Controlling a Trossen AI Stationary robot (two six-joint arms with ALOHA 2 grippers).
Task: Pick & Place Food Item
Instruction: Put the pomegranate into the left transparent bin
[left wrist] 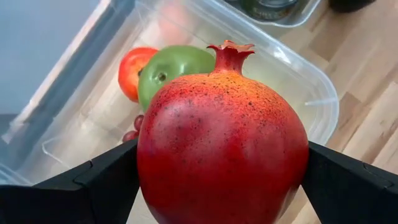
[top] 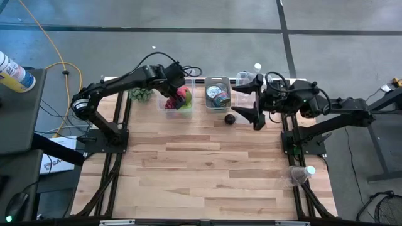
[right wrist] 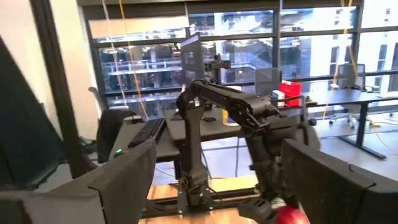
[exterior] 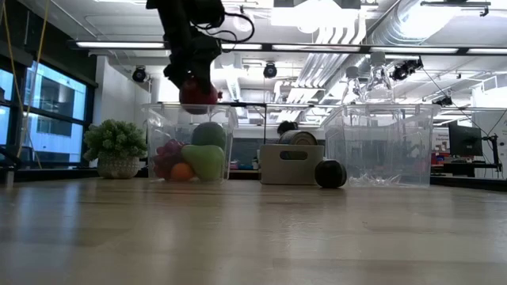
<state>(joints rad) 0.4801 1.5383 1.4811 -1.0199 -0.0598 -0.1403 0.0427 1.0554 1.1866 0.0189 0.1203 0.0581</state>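
A red pomegranate point(left wrist: 221, 124) hangs just above a clear plastic bin point(exterior: 190, 142) at the table's far side, with my left gripper point(left wrist: 221, 186) shut on it. A green apple point(left wrist: 174, 68), a red-orange fruit point(left wrist: 132, 68) and dark grapes point(exterior: 166, 152) lie in the bin. In the high view my left gripper point(top: 181, 94) stands over that bin. My right gripper point(top: 246, 102) is held high and level at the far right, open and with nothing between its fingers; its wrist view looks across at the left arm. My left gripper pinches the pomegranate between its two fingers point(left wrist: 99, 186), one on each side of its widest part point(left wrist: 149, 162). The fingers slant down from above. The fruit's crown point(left wrist: 230, 53) points away from the gripper. It hangs clear above the bin point(exterior: 198, 93).
A grey box point(top: 218, 95) holding a can stands right of the fruit bin, with a dark round fruit point(top: 230, 118) in front of it. A second clear bin point(exterior: 388, 146) stands farther right and a small potted plant point(exterior: 116, 148) on the left. A plastic bottle lies at the right edge.
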